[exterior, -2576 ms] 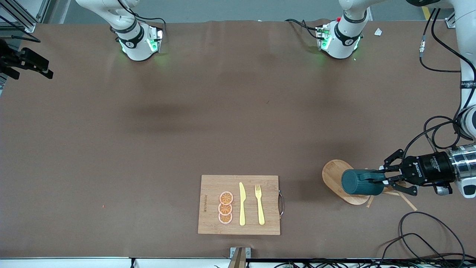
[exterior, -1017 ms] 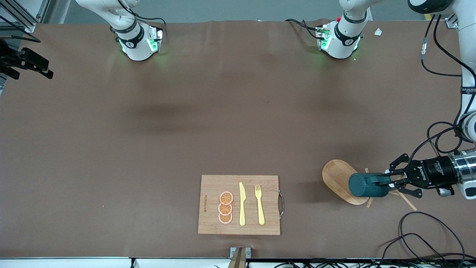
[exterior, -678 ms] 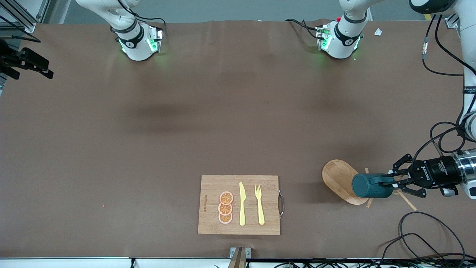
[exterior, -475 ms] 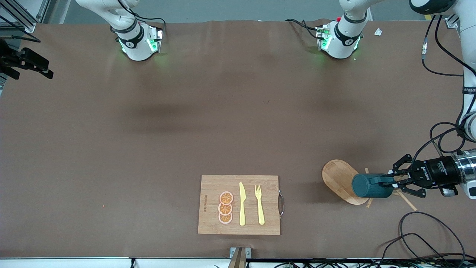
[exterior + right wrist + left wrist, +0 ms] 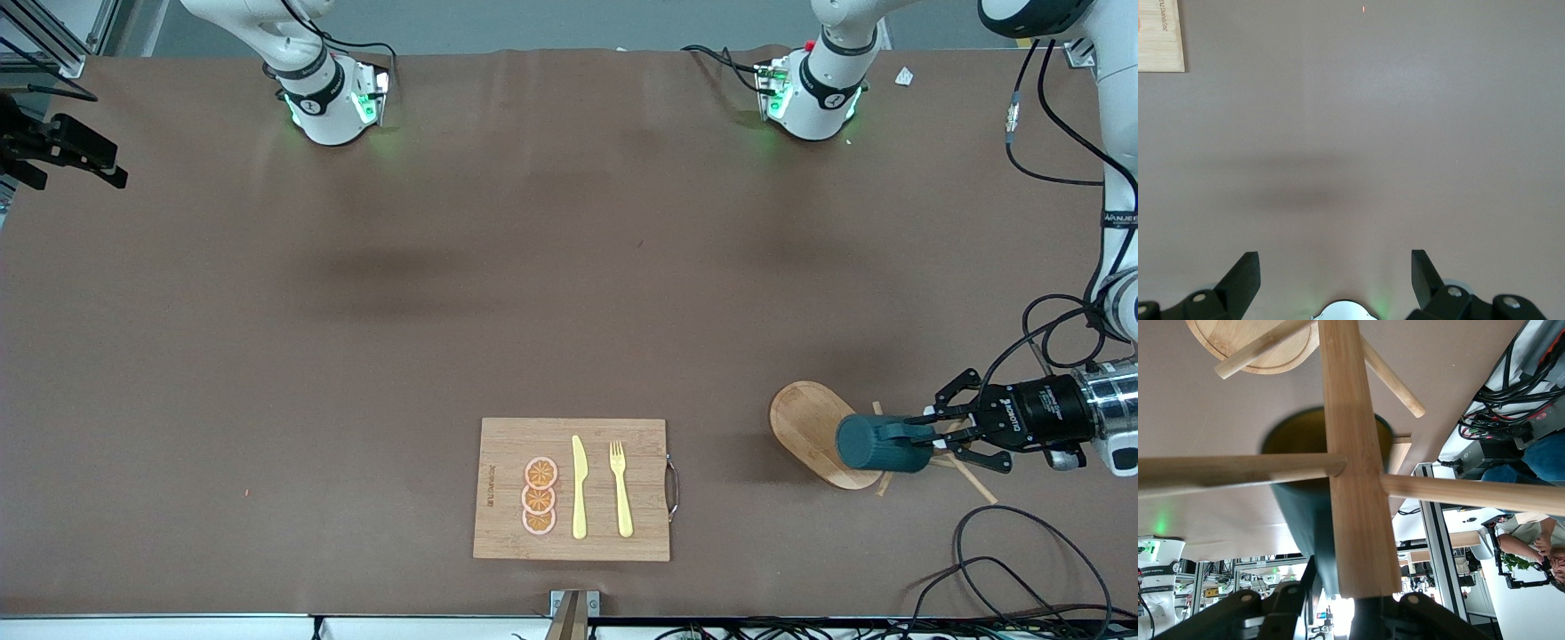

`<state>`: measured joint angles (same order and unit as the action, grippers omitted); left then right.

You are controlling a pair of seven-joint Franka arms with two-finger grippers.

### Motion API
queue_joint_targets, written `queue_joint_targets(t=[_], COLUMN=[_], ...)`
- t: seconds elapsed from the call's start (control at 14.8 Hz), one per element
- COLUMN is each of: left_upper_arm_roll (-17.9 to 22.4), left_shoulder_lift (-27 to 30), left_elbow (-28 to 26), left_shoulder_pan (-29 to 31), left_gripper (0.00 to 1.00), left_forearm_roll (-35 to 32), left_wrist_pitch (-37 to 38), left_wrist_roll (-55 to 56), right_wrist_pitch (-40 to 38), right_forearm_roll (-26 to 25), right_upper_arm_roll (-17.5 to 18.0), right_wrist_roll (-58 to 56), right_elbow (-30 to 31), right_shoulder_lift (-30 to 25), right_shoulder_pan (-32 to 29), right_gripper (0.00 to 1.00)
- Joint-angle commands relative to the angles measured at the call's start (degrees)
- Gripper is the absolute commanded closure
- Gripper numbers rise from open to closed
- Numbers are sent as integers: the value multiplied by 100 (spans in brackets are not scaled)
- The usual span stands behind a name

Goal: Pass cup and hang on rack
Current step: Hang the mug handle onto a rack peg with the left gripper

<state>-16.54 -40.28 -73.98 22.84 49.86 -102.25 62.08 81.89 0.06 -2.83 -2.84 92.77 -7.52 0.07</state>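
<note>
Brown mat (image 5: 444, 293) covers the whole table, wrinkle-free, with faint arm shadows mid-table; grey floor strip past the bases, loose black cables (image 5: 1005, 569) at the left arm's end.

Front view: rack (image 5: 813, 427) stands near the left arm's end. Cutting board (image 5: 498, 533) sits beside the rack toward the right arm's end, carrying orange slices (image 5: 540, 496), a knife (image 5: 579, 487) and a fork (image 5: 621, 489). Cup (image 5: 867, 443) lies sideways over the rack's base, handle toward the left gripper (image 5: 925, 429), whose fingers reach the handle and pinch it. Right gripper visible at the upper left edge.

Left wrist view: rack post (image 5: 1355, 467) and pegs cross close up, cup's yellow mouth (image 5: 1298, 437) right against the post. Shelving and a seated person (image 5: 1531, 540) in the room.

Right wrist view: right gripper (image 5: 1335, 277) waits over bare mat, fingers spread wide; board corner (image 5: 1161, 33) at the edge.
</note>
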Motion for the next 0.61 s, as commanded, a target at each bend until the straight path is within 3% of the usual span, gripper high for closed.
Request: queue_joint_targets(t=[0.0,0.14,0.34,0.54], left_upper_arm_roll=[-15,-33,-59,-216], left_shoulder_lift=[3,47,274,565], left_elbow=[15,15,15,15], left_shoulder_pan=[37,28,-24,-95], left_gripper=[35,0,0,0], left_forearm_roll=[77,68,24,-606], left_wrist_pitch=[39,48,56,205], left_wrist_roll=[-65,-74,-39,-39], right_wrist_pitch=[3,3,3,3], right_forearm_roll=[64,64,64,64], right_upper_arm_roll=[2,1,10,1], right_wrist_roll=[3,-6,-6,-6], right_elbow=[66,66,66,66], right_shoulder_lift=[-101,-101,-101,-101], right_shoulder_pan=[-16,-16,-16,-16], right_gripper=[0,0,0,0])
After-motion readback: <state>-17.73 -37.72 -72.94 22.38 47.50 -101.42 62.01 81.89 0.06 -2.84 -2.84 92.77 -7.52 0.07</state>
